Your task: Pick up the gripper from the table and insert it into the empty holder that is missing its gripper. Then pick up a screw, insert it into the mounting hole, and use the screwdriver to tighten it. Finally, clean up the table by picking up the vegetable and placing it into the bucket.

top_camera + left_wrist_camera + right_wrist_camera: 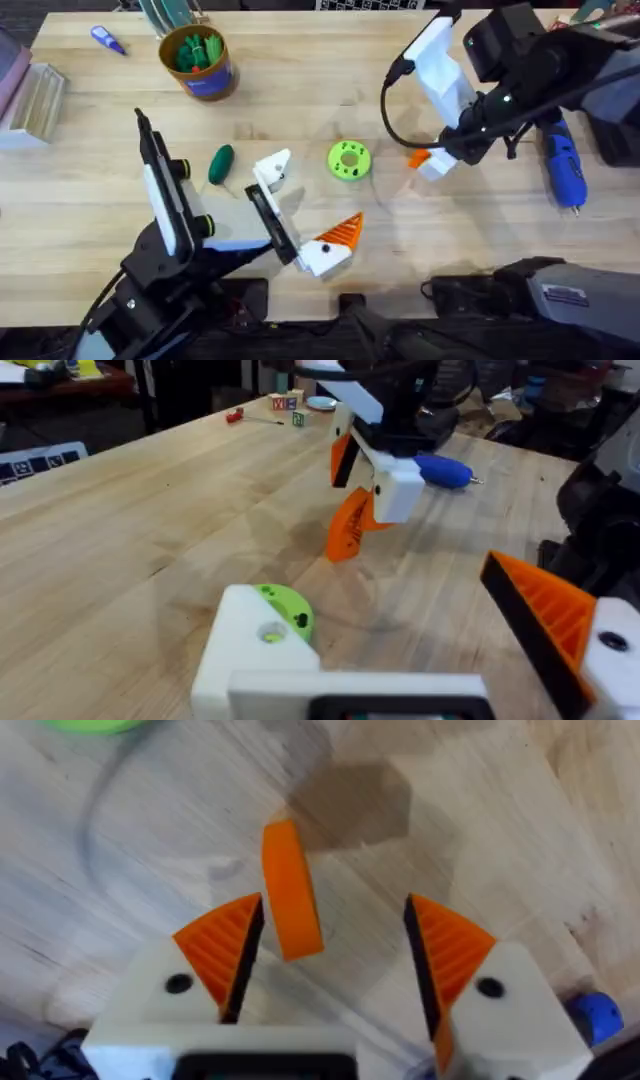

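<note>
Standing on the table between the ribbed orange pads of the right gripper (pixel 335 920) is the gripper (pixel 291 890), a small flat orange plastic wedge seen edge-on in the right wrist view. It is smooth along its narrow side and rounded at the end. Both pads stand clear of it, so the claw is spread wide and not clamped on the piece. From the left wrist view the wedge stands beneath that gripper's white mount, on the pale wooden table (pixel 300 90).

The left gripper (pixel 312 200) sits near the table's middle, also spread wide and holding nothing. One side is the holder (pixel 274 168), a bare white blocky plastic mount with a small round hole in its face. The other side carries an orange ribbed finger (pixel 343 230). A lime-green round disc with holes (pixel 348 160) lies between the two grippers, just beyond the holder.

The vegetable (pixel 221 163), a small dark-green smooth oval, rests on the wood left of the holder. The bucket (pixel 200 62), a round brown-orange cup with a blue band, stands far back on the left with green items inside. The screwdriver (pixel 563 165), thick, bright blue and pen-shaped, lies at the right side beyond the right arm. A small purple-blue pen (pixel 107 40) lies at the far left corner.
</note>
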You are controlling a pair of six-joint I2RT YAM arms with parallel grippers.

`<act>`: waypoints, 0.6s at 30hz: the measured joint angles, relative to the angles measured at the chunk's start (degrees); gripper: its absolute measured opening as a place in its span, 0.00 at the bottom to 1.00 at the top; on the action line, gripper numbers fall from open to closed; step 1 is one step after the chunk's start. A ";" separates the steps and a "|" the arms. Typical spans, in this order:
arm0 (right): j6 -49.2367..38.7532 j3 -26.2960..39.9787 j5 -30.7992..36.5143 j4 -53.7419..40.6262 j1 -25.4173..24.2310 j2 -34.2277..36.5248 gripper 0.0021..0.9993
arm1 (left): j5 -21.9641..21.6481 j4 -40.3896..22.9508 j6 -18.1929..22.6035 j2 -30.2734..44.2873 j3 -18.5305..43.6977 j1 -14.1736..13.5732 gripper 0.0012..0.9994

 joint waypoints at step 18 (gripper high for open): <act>-0.41 0.04 -3.32 0.01 0.26 0.19 0.43 | 0.01 -0.02 0.00 0.00 0.00 -0.01 0.99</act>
